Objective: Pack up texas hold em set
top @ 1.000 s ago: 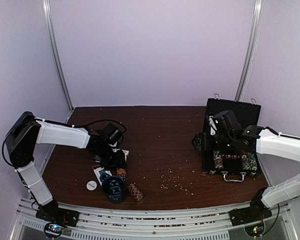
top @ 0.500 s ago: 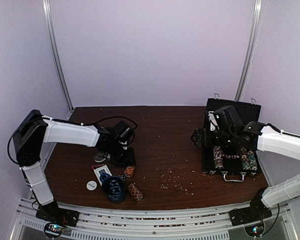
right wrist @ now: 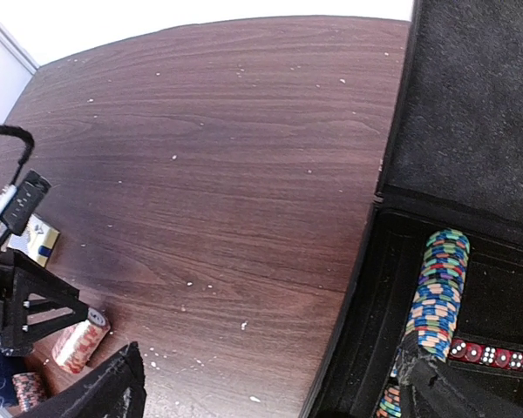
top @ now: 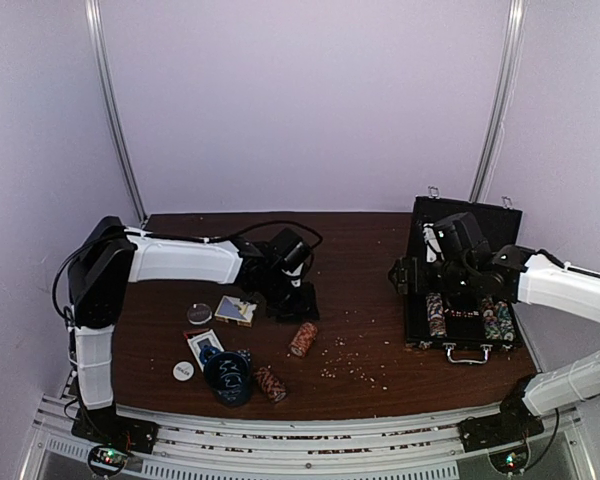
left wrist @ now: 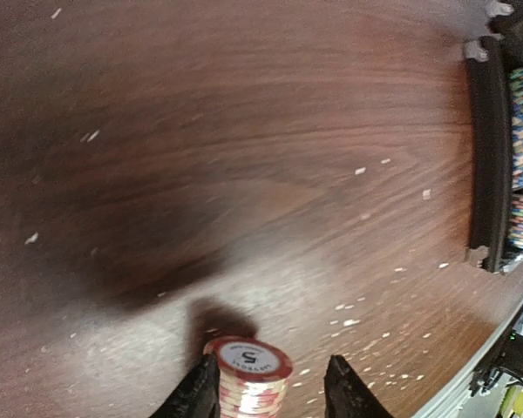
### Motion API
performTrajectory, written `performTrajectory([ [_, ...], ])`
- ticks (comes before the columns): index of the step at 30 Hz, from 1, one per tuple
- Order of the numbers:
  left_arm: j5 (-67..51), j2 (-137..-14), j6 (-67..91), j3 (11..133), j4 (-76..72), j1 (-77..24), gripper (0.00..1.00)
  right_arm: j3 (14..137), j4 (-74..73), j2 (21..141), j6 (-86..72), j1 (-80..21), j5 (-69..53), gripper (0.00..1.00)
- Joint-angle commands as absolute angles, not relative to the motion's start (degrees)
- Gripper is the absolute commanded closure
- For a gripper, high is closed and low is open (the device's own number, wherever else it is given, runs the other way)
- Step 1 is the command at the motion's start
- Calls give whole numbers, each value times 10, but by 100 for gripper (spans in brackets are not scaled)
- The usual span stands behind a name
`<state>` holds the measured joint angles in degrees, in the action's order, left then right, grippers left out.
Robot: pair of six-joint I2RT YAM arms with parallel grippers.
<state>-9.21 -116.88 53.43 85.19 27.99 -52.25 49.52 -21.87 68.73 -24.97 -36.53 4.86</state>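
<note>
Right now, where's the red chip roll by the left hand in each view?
Top external: chip roll mid-table, near side.
Left wrist: chip roll at bottom edge, between the fingers.
Right wrist: chip roll lower left.
Shared landmark: open case, at right in every view.

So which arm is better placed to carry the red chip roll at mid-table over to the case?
Left, probably. The left gripper brackets the red chip roll, jaws closed on it. The right gripper hovers open by the case, well away from the roll.
</note>
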Motion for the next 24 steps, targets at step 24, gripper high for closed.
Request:
performTrajectory([
  [24,-83,-1091,532,794,203,-539,36,500,-241,779,-269,-360,-79,1],
])
